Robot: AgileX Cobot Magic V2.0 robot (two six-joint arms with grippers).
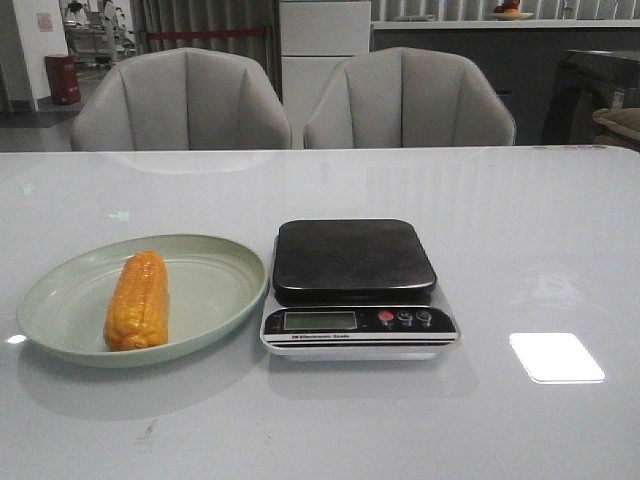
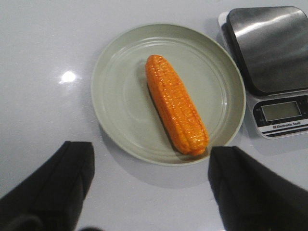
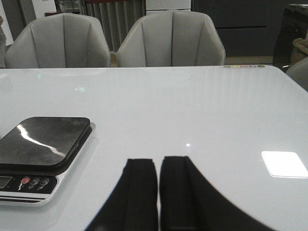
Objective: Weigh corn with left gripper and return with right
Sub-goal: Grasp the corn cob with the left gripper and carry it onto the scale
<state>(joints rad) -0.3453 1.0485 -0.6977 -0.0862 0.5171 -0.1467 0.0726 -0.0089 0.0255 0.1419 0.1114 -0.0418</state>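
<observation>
The orange-yellow corn [image 1: 138, 300] lies lengthwise on a pale green plate [image 1: 215, 290] at the table's left; the left wrist view shows the corn [image 2: 176, 104] on that plate [image 2: 120, 96] from above. My left gripper [image 2: 150, 150] hovers short of the plate's near edge, open wide, nothing between its black fingers [image 2: 72, 168]. A kitchen scale [image 1: 355, 285] with a bare dark platform stands right of the plate. My right gripper [image 3: 158, 166] is partly open and empty, well above the table right of the scale [image 3: 41, 154]. Neither gripper shows in the front view.
Two grey chairs [image 1: 290, 100] stand behind the white table's far edge [image 1: 320, 150]. A bright light patch [image 1: 556, 357] reflects on the tabletop at the right.
</observation>
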